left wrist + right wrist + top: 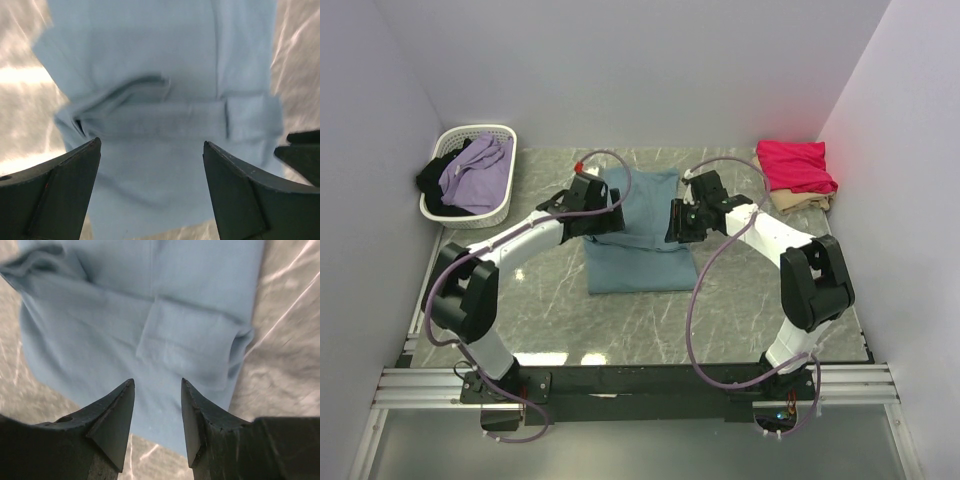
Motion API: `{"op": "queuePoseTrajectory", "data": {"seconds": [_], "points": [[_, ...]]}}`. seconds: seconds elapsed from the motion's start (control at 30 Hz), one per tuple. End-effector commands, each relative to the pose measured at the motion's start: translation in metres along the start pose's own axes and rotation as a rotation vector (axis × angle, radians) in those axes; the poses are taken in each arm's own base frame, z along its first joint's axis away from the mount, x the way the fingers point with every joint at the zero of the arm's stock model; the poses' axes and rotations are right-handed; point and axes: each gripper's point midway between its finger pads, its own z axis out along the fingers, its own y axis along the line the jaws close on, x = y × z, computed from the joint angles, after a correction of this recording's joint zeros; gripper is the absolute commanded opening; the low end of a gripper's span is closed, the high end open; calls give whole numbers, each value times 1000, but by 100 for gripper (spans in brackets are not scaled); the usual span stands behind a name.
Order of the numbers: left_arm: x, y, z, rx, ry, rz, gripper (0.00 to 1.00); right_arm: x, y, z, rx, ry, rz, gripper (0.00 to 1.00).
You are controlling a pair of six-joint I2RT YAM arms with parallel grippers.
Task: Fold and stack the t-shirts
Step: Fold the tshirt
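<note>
A dusty teal-blue t-shirt [640,245] lies partly folded in the middle of the marble table, sleeves turned in over the body. My left gripper [603,218] hovers over its left side and my right gripper [682,222] over its right side. In the left wrist view the left gripper [151,142] stands wide open above the shirt [150,70], holding nothing. In the right wrist view the right gripper [157,382] is open and empty above the cloth [150,315], near its edge. A crimson-pink t-shirt [795,165] lies folded on a pale beige t-shirt [805,202] at the back right.
A white slatted basket [448,212] stands at the back left with a purple garment [478,172] and dark cloth [435,178] in it. Grey walls close in the table at the left, back and right. The right gripper's fingers [300,150] show at the left wrist view's right edge.
</note>
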Motion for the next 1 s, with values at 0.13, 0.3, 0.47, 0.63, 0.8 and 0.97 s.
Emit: {"op": "queuePoseTrajectory", "data": {"seconds": [0.13, 0.3, 0.47, 0.63, 0.8, 0.97], "points": [[58, -2, 13, 39, 155, 19, 87, 20, 10, 1, -38, 41, -12, 49], [68, -4, 26, 27, 187, 29, 87, 31, 9, 10, -13, 72, -11, 49], [64, -4, 38, 2, 180, 46, 86, 37, 2, 17, 17, 96, -1, 49], [53, -6, 52, -21, 164, 60, 86, 38, -5, 29, 42, 119, -4, 49], [38, -7, 60, -53, 131, 77, 87, 23, -7, 39, 69, 98, -17, 49], [14, -8, 61, -73, 84, 80, 87, -4, 0, 44, 71, 52, -34, 50]]}}
